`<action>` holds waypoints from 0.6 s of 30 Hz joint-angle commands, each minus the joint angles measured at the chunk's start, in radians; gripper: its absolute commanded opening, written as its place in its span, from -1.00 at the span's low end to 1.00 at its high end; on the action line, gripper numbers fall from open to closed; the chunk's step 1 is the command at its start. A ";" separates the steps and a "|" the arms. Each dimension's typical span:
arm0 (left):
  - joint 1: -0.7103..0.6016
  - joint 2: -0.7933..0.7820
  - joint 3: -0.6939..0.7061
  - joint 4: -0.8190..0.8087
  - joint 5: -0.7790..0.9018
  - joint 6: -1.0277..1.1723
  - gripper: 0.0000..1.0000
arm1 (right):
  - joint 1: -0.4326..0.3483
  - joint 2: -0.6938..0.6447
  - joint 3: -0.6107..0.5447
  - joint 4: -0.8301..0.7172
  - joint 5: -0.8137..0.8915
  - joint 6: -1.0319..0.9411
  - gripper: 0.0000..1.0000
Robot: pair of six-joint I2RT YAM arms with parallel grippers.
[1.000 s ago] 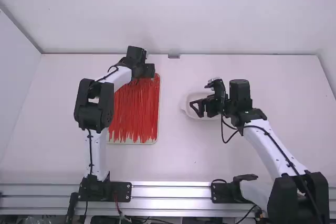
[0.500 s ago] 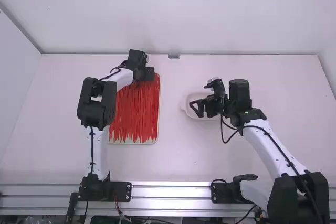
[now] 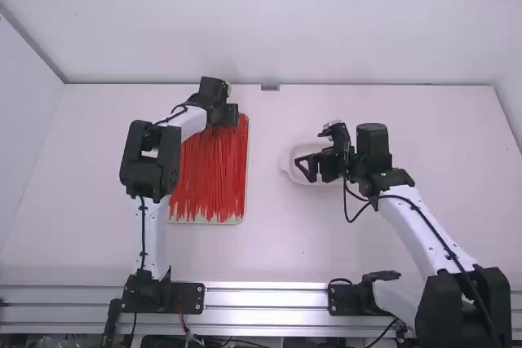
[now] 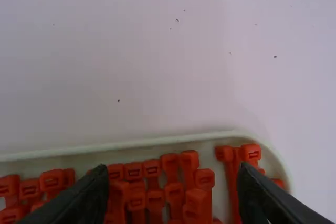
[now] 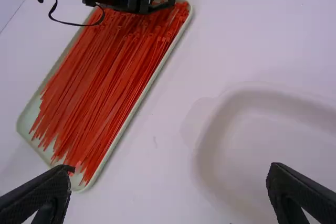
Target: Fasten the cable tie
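Your left gripper (image 3: 223,112) hangs with fingers apart over the blocky slotted heads of the thin orange-red plastic cable ties (image 3: 214,173), heaped in a flat pale rounded-corner tray (image 4: 157,141) left of centre. Your right gripper (image 3: 314,167), fingers spread wide, sits above a smooth shallow white dish (image 5: 252,129) just right of centre.

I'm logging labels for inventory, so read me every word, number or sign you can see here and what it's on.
None: no readable text on the red cable ties, their tray, the white bowl or the table.
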 commanded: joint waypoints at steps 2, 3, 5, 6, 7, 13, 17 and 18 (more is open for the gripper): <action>-0.008 -0.006 -0.002 -0.004 0.001 0.005 0.27 | 0.004 0.008 0.034 -0.002 0.009 0.000 0.99; -0.008 -0.013 -0.002 -0.005 0.000 0.005 0.27 | 0.005 0.008 0.034 -0.003 0.013 0.000 0.99; -0.008 -0.018 -0.002 -0.008 -0.009 0.005 0.28 | 0.009 0.008 0.034 -0.002 0.013 0.000 0.99; -0.009 -0.018 0.000 -0.011 -0.024 0.005 0.28 | 0.013 0.008 0.034 -0.002 0.013 0.000 0.99; -0.009 -0.018 0.002 -0.016 -0.026 0.005 0.28 | 0.014 0.008 0.034 -0.002 0.013 0.000 0.99; -0.016 -0.018 0.003 -0.039 -0.066 0.026 0.22 | 0.014 0.008 0.034 -0.002 0.013 0.000 0.99; -0.029 -0.019 0.018 -0.045 -0.079 0.043 0.22 | 0.014 0.008 0.034 -0.002 0.013 0.000 0.99; -0.029 -0.019 0.025 -0.053 -0.078 0.043 0.22 | 0.013 0.008 0.034 -0.002 0.013 0.000 0.99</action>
